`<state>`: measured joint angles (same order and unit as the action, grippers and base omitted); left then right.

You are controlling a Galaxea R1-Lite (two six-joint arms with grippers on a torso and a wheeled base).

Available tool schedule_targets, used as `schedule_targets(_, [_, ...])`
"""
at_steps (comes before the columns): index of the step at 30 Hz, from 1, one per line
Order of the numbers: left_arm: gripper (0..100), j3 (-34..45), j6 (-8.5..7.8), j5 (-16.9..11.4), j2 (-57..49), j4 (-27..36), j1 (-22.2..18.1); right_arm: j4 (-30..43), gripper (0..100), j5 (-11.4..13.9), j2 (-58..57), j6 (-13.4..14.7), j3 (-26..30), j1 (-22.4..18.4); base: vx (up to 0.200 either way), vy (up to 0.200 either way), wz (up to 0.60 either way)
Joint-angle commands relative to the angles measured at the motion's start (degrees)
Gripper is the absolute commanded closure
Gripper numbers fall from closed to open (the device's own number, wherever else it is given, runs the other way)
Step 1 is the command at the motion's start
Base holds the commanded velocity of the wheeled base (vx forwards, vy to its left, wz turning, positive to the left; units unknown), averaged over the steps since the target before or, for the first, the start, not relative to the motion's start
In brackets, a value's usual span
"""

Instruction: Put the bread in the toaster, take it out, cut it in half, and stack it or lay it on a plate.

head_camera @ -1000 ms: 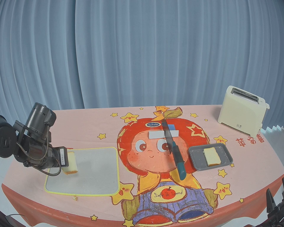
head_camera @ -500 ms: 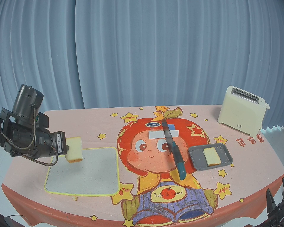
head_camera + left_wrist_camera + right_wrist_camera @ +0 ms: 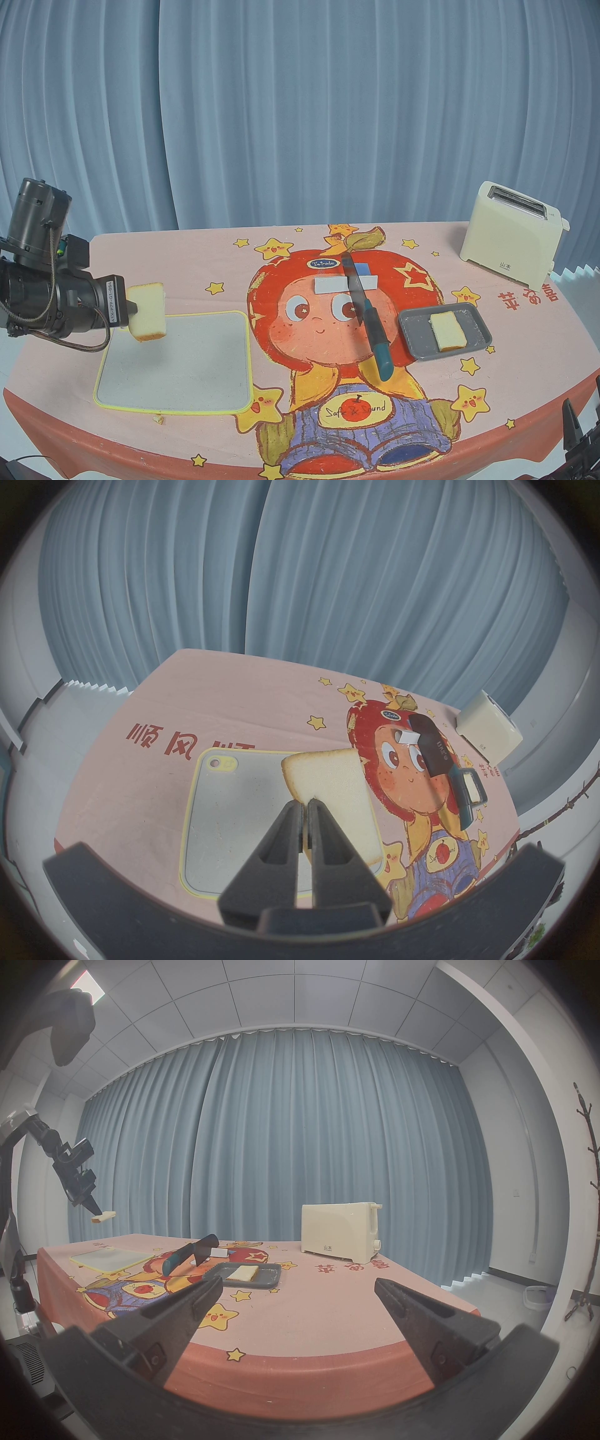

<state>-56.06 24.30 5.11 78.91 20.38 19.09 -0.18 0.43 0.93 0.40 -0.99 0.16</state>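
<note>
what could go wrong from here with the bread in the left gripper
The left gripper pinches the bread slice near one edge, above the cutting board; it may tear or slip.
The knife lies between board and gray tray; a low carry could knock it.
The tray already holds a half slice, so placing could miss.

The cloth-covered table (image 3: 187, 262) bears a cutting board (image 3: 181, 369), knife (image 3: 376, 332), grey tray (image 3: 415, 331) and toaster (image 3: 512, 234).

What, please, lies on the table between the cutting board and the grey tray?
A knife lies there, handle toward the robot, between board and tray, seen in the head view.
</note>
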Motion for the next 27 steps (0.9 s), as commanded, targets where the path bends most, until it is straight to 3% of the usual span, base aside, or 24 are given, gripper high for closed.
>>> schedule_targets(1, [100, 0.7, -0.04, -0.1, -3.5, -0.1, 0.2, 0.0, 0, 0.1, -0.9, 0.0, 1.0, 0.0, 0.000, 0.000, 0.00])
schedule_targets(27, [100, 0.6, 0.14, -0.2, -6.1, 0.0, 0.0, 0.0, 0, 0.0, -0.9, -0.1, 1.0, 0.0, 0.000, 0.000, 0.00])
